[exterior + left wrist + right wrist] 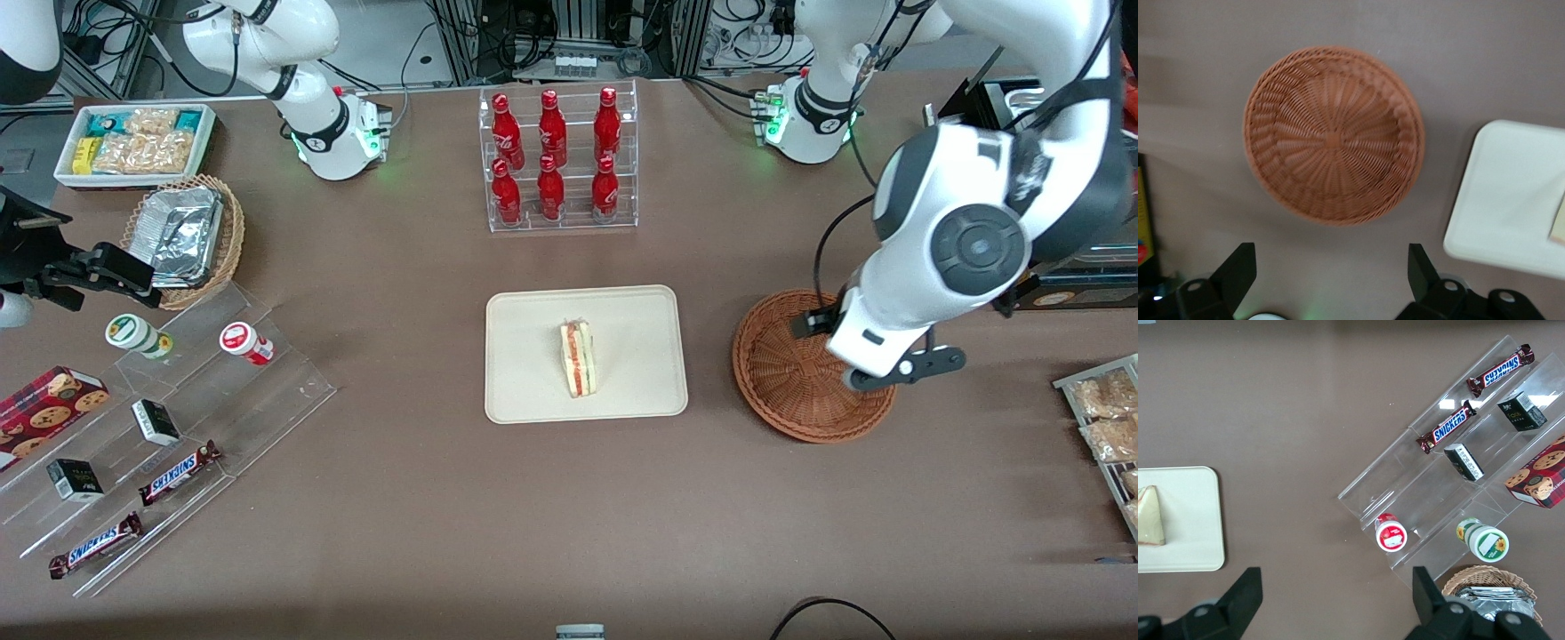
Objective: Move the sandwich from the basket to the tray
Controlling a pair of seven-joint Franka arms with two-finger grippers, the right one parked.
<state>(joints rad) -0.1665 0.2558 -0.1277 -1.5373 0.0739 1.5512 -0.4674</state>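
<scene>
The sandwich (578, 358) lies on its side in the middle of the cream tray (524, 356), its red and green filling edge showing. The reddish-brown wicker basket (782, 373) stands beside the tray, toward the working arm's end, and holds nothing. My gripper (867, 356) hangs high over the basket's edge. In the left wrist view the gripper (1331, 257) is open with nothing between its black fingers (1238, 270). That view looks down on the empty basket (1331, 133), a corner of the tray (1511, 193) and a sliver of the sandwich (1558, 220).
A clear rack of red bottles (556, 160) stands farther from the front camera than the tray. Toward the parked arm's end are a stepped acrylic shelf (178, 418) with snack bars, a tan basket of foil trays (187, 236) and a white snack bin (138, 142). Snack packs (1107, 418) lie at the working arm's end.
</scene>
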